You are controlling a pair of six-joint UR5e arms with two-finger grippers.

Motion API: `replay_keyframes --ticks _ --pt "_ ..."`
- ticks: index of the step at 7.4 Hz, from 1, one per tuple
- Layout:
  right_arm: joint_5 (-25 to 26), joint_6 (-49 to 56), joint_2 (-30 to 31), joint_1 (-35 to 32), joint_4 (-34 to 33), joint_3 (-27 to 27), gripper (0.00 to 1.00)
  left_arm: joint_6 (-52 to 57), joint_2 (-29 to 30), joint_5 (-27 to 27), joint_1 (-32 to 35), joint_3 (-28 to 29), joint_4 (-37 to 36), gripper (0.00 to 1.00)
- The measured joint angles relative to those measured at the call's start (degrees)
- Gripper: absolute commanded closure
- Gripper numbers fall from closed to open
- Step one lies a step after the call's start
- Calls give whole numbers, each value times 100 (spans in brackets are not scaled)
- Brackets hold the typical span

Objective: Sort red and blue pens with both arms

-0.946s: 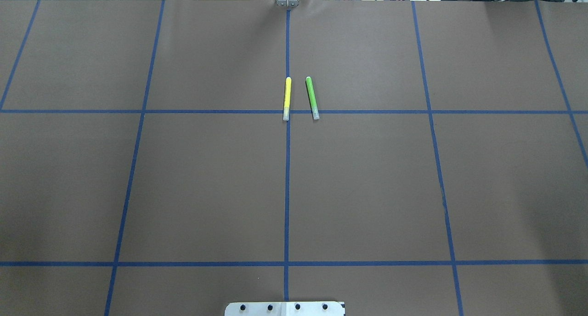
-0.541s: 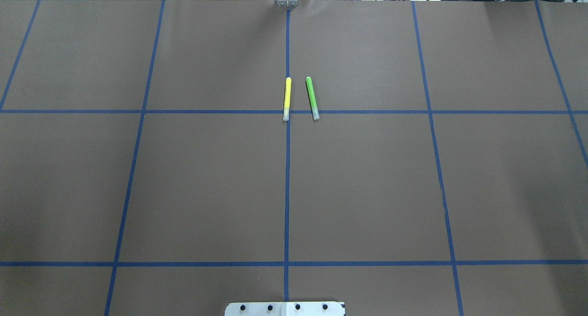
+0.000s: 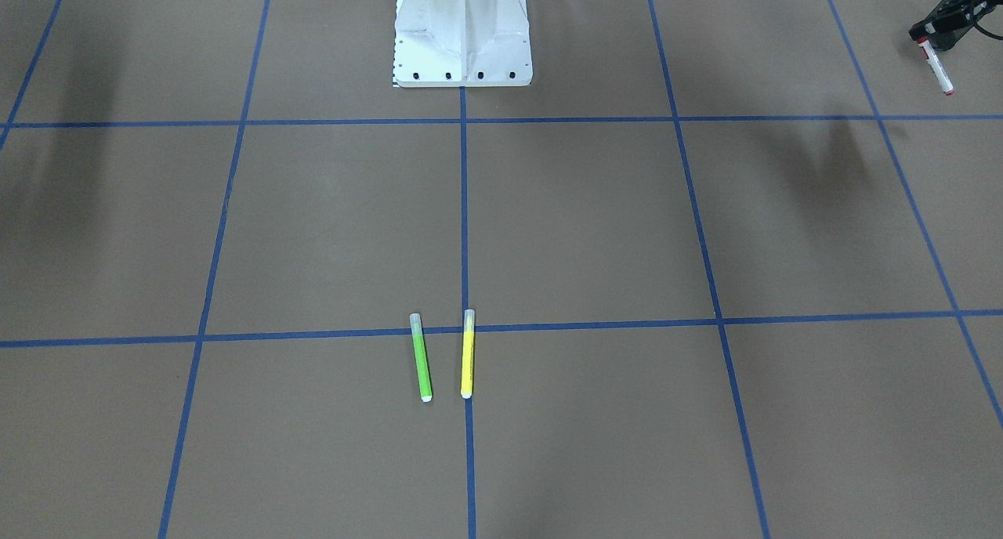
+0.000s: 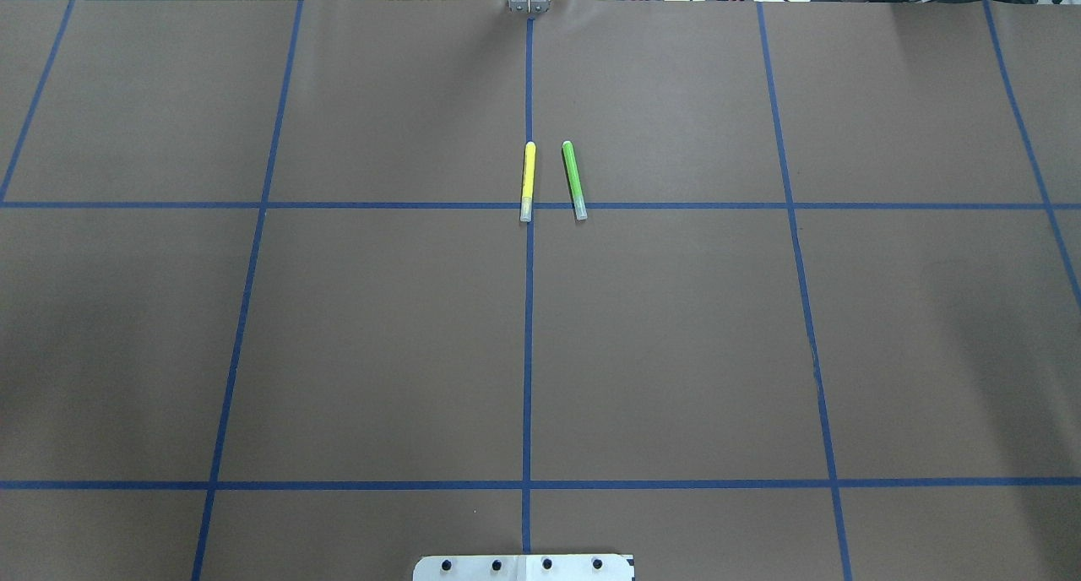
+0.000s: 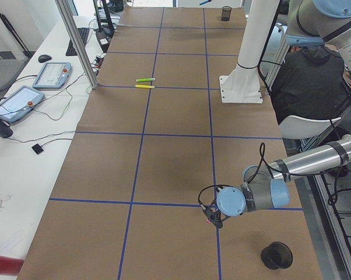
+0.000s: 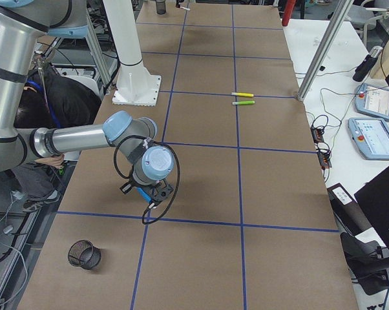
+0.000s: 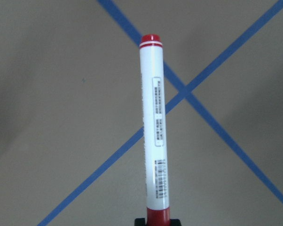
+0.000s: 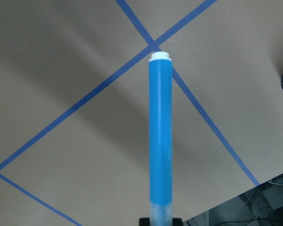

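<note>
My left jaws are clenched on the red pen (image 7: 154,127), gripping it at its red cap. Its white barrel with small print and its red tail stick out ahead of my wrist camera. My left arm (image 5: 304,163) holds it over a crossing of blue tape lines (image 4: 527,353) near the left end of the brown worktop (image 4: 380,336), towards my own edge. A black cup (image 5: 277,255) stands close by, nearer that end's corner on my side.

My right jaws are clenched on the blue pen (image 8: 160,132), gripping it at its translucent grey cap, with the white-tipped tail pointing away. My right arm (image 6: 84,135) holds it over another tape crossing near the right end of the worktop, also towards my edge. A black mesh cup (image 6: 84,254) stands nearby, towards that corner.

Neither pen touches the worktop.

Well apart from both pens, midway along the worktop and towards the far edge, a yellow marker (image 4: 528,181) and a green marker (image 4: 574,180) lie side by side, not touching, caps towards me. The yellow one lies along the centre tape line.
</note>
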State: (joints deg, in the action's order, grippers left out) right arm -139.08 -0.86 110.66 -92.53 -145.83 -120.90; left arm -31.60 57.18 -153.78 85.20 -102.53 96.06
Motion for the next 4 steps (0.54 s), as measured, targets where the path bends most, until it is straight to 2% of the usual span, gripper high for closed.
replay_keyframes --ticks 2,4 --pt "344 257 -170 -1 22 152 100 91 153 851 32 -492 -313 100" --pt "694 597 -305 -2 35 338 100 866 283 1611 286 -765 -953 100"
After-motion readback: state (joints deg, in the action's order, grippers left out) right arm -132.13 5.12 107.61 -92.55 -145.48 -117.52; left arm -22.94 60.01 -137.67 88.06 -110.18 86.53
